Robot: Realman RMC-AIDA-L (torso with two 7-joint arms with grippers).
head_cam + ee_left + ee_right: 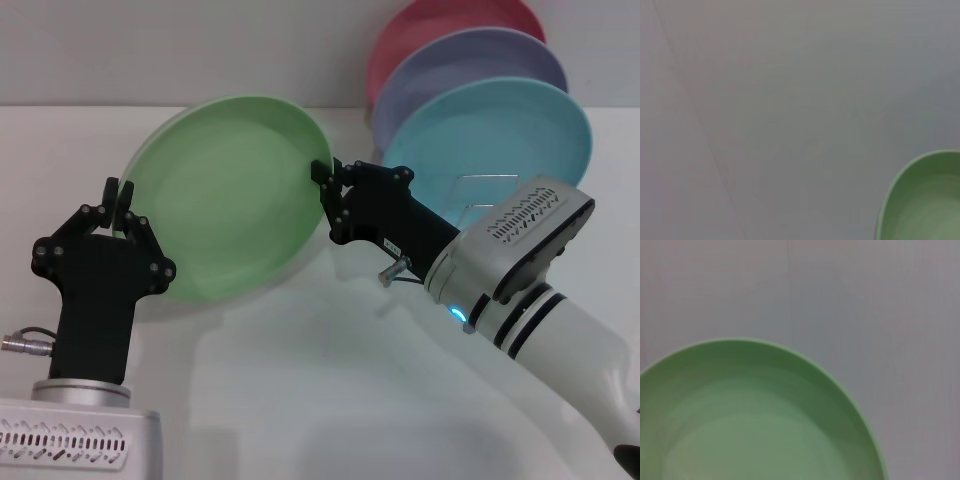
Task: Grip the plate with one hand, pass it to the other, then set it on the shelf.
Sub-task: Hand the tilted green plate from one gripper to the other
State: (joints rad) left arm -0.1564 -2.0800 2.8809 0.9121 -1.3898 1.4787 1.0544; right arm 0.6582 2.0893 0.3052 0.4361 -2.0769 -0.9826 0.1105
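Observation:
The light green plate (225, 195) hangs tilted above the white table, its hollow facing me. My left gripper (117, 200) is shut on its left rim, and my right gripper (326, 190) is shut on its right rim. Part of the plate (925, 200) fills a corner of the left wrist view, and the plate (755, 415) takes up much of the right wrist view; neither shows fingers. The silver wire shelf (488, 182) stands at the back right, mostly hidden behind my right arm and the plates in it.
A turquoise-blue plate (500, 125), a lavender plate (480, 60) and a pink plate (430, 25) stand upright in the shelf, one behind another. A white wall runs behind the table.

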